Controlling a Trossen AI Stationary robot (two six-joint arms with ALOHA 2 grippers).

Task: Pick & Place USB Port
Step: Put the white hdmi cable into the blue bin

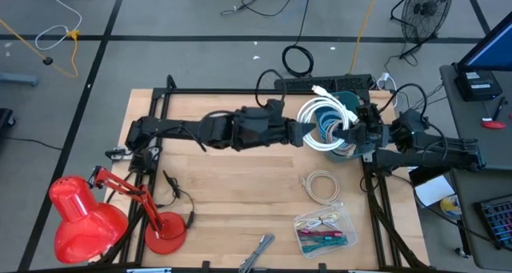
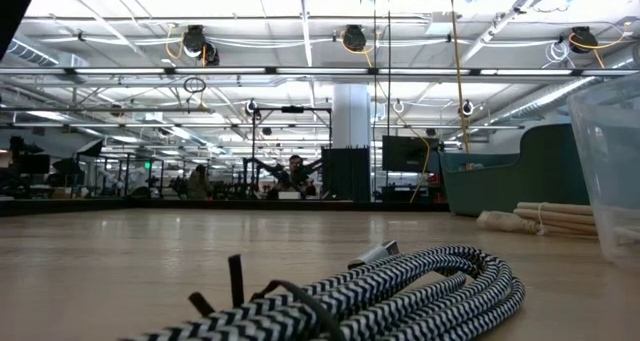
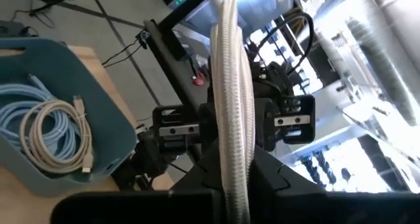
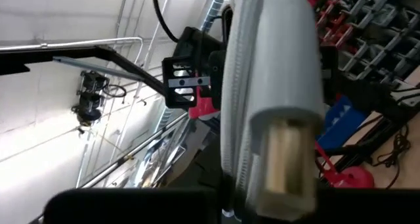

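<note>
White coiled cable (image 1: 326, 121) pinched shut in both my claws, left gripper (image 1: 308, 131) and right gripper (image 1: 352, 127), held aloft over teal bin (image 1: 346, 105). Risk: uneven release, stiff loops springing, coil catching bin rim, tumbling onto table (image 1: 232, 193).

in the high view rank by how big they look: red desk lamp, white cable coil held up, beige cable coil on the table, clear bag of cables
1. red desk lamp
2. white cable coil, though raised nearer the camera
3. clear bag of cables
4. beige cable coil, close to the bag
</note>
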